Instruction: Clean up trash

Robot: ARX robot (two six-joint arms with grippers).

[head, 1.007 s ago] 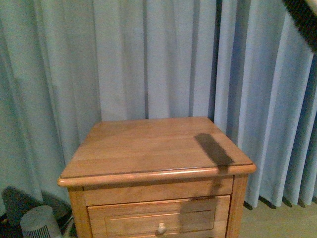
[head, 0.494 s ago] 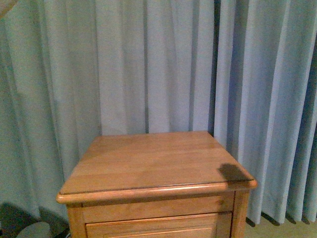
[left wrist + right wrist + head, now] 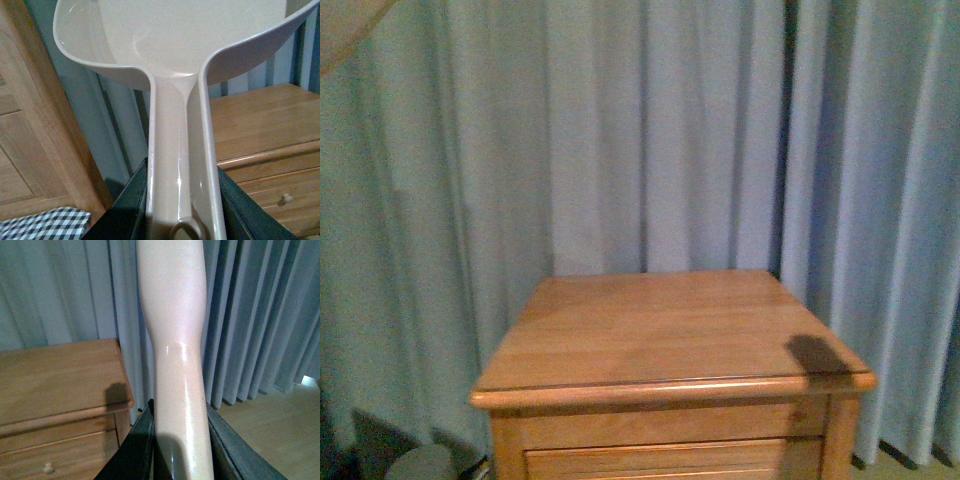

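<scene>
A: Where does the trash lie?
B: It is not shown. No tissue wad appears in any view. The nightstand (image 3: 660, 330) top is bare wood apart from a shadow (image 3: 817, 355) at its right front corner, with the curtain (image 3: 620, 130) behind.
A: And the grippers?
B: The left gripper (image 3: 182, 205) clamps the handle of a beige dustpan (image 3: 180, 45), which it holds up near the nightstand. The right gripper (image 3: 177, 440) is closed round a cream handle (image 3: 175, 340), probably a brush's; the head is out of frame.
A: Which step is this?
B: It is judged to be the search, with tools in hand and sweeping not begun. The next move calls for locating the wad, setting the pan's lip beside it, and brushing toward the pan.
</scene>
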